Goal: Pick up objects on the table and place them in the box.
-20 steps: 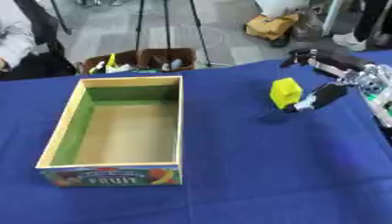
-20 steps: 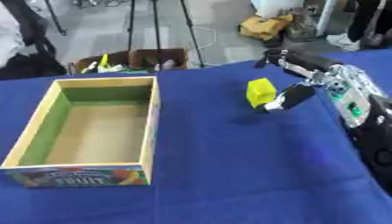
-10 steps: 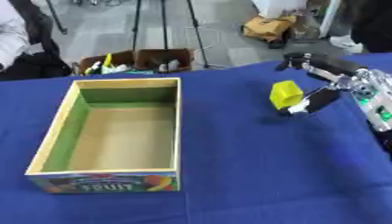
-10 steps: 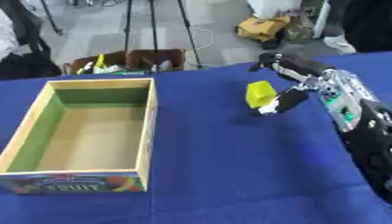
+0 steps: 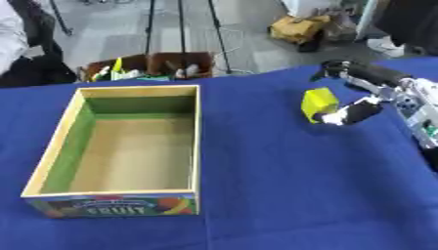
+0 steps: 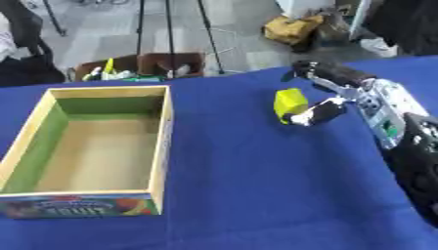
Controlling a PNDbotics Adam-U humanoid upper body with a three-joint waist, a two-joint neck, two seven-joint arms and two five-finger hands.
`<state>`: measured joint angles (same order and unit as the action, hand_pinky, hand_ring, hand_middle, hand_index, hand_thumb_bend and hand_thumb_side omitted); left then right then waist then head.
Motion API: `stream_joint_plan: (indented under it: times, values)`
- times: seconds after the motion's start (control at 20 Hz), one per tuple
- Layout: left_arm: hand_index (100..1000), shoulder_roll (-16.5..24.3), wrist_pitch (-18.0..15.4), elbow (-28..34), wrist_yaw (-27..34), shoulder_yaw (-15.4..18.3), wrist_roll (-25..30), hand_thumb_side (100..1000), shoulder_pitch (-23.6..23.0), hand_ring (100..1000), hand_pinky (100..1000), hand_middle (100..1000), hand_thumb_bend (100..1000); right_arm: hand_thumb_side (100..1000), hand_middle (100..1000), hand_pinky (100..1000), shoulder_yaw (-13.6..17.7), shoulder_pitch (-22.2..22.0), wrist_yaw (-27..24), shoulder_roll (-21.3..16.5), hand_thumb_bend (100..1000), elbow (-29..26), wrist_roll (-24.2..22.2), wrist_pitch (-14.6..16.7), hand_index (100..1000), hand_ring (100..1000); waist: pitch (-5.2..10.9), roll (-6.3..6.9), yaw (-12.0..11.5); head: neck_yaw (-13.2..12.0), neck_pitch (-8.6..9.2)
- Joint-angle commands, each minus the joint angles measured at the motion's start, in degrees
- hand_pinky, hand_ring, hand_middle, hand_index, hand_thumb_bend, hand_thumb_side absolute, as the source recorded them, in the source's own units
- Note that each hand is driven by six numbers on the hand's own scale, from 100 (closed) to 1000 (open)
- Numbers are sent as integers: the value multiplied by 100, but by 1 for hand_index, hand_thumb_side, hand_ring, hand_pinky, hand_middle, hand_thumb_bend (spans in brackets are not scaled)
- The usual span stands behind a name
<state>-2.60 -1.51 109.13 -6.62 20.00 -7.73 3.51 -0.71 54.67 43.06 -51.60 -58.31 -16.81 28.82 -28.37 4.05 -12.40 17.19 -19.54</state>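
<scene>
A yellow block sits at the right of the blue table, not yet gripped by my open right hand. The thumb touches its lower right side and the dark fingers are spread open behind it, clear of it. I cannot tell whether the block touches the cloth. The wooden box, with a green inner wall and a fruit label on its front, stands open and empty at the left, a good way from the block. My left hand shows in neither view.
Blue cloth covers the table. Beyond the far edge, on the floor, stand small brown crates of items and tripod legs. A person's sleeve shows at the upper left.
The right hand and the yellow block stay in nearly the same place. The whole picture has shifted slightly, so the box's near edge sits a little lower.
</scene>
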Motion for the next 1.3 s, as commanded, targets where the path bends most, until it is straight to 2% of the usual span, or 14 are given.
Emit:
stream_joint_plan:
  times: [0.05, 0.3, 0.6, 1.05, 1.3]
  values:
    - [632, 23, -10, 63, -23, -2, 21, 704, -4, 416, 328, 467, 225, 440, 798, 782, 50, 122, -1, -260, 311, -85, -35, 5, 874, 1000, 100, -26, 11, 13, 74]
    - [631, 11, -11, 59, -29, -12, 38, 710, 0, 416, 328, 467, 222, 402, 803, 784, 28, 126, -30, -244, 220, -97, -131, 13, 879, 1000, 67, -26, 8, 55, 119]
    - [630, 1, -18, 56, -31, -18, 45, 710, 8, 416, 329, 467, 218, 381, 784, 786, 28, 129, -84, -236, 231, -87, -306, -2, 873, 1000, 31, -24, 14, 66, 150]
    - [630, -14, -29, 47, -30, -28, 68, 713, 5, 416, 331, 468, 211, 384, 634, 783, 39, 98, -26, -209, 274, -40, -310, -94, 794, 1000, 9, -8, 6, 88, 162]
    - [630, -11, -32, 45, -30, -27, 73, 714, 6, 417, 332, 469, 207, 372, 591, 781, 45, 51, 16, -223, 348, -1, -315, -108, 776, 1000, 13, -2, 5, 120, 199]
